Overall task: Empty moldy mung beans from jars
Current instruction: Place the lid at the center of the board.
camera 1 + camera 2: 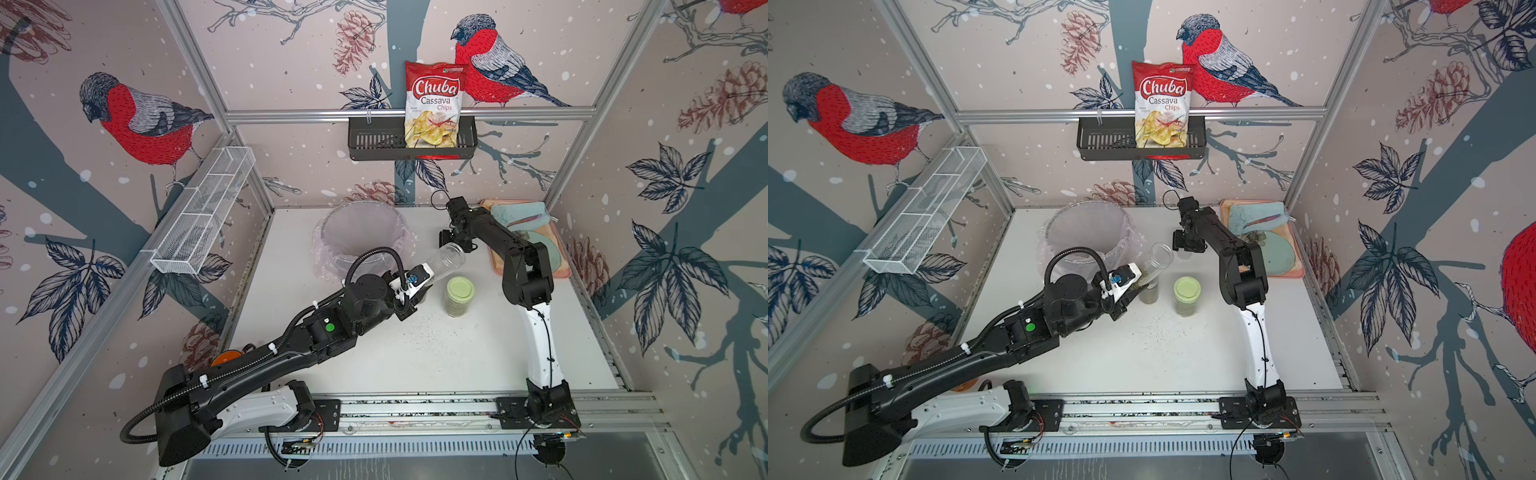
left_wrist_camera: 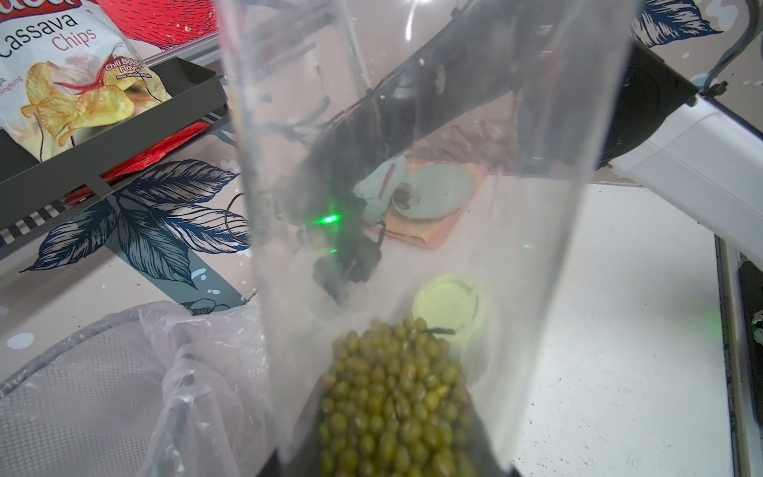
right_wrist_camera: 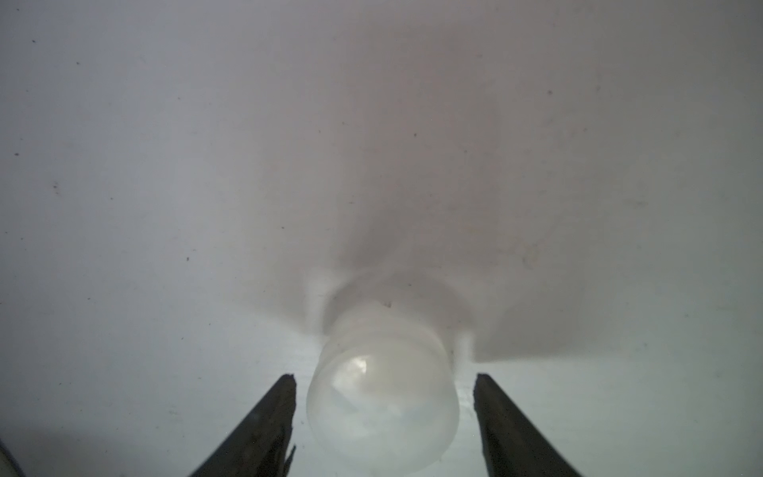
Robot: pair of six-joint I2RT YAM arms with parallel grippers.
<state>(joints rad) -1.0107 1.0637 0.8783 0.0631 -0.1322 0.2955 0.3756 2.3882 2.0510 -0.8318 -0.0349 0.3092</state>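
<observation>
The left claw (image 1: 420, 291) pinched the lower end of the tall tube (image 1: 446, 259). The tube was tilted, its open mouth raised toward the far right, and the mung beans (image 2: 396, 404) were pooled at the held end. To pour cleanly, I judged the mouth should swing over the lined bin (image 1: 357, 239) at far left before tipping. Only the right wrist view showed the right claw (image 3: 385, 376) spread around a loose cap (image 3: 382, 409) on the table (image 3: 165, 165).
</observation>
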